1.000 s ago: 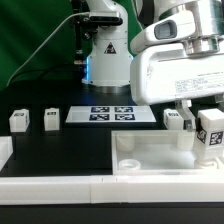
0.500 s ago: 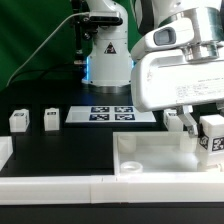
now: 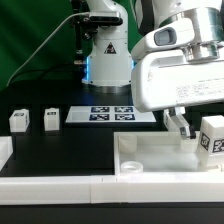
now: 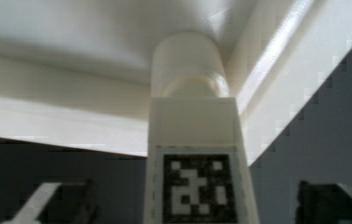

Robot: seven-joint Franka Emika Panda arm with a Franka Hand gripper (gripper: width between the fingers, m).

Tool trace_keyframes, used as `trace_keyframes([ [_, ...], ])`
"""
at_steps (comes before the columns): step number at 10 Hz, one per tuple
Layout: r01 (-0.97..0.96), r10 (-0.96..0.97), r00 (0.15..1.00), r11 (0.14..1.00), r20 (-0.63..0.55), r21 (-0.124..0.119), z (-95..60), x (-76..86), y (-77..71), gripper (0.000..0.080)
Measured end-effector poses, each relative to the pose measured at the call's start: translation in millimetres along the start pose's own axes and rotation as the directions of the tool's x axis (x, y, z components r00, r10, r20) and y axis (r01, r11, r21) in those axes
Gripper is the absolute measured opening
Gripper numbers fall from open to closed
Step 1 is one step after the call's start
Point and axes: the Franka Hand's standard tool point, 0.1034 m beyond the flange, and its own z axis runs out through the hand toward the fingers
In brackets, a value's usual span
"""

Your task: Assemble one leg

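Note:
A white leg with a black-and-white tag stands between the fingers of my gripper, over the right corner of the large white tray-like piece. In the wrist view the leg runs up the middle with its flat end at the tray's round corner socket. Both dark fingers stand apart from its sides with a gap on each side, so the gripper is open. Two more legs stand at the exterior view's left. Another is partly hidden behind the finger.
The marker board lies behind the tray in the middle. The robot's base stands behind it. A white rim runs along the front edge, with a white block at the exterior view's left.
The gripper and leg have moved a little down and toward the exterior view's right. The visible finger now stands further from the leg's side.

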Motion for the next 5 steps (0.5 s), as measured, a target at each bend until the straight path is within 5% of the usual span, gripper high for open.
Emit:
trace_keyframes([
  [5, 0.0, 0.0, 1.0, 1.0, 0.0, 0.0, 0.1, -0.1, 0.0, 0.0649],
])
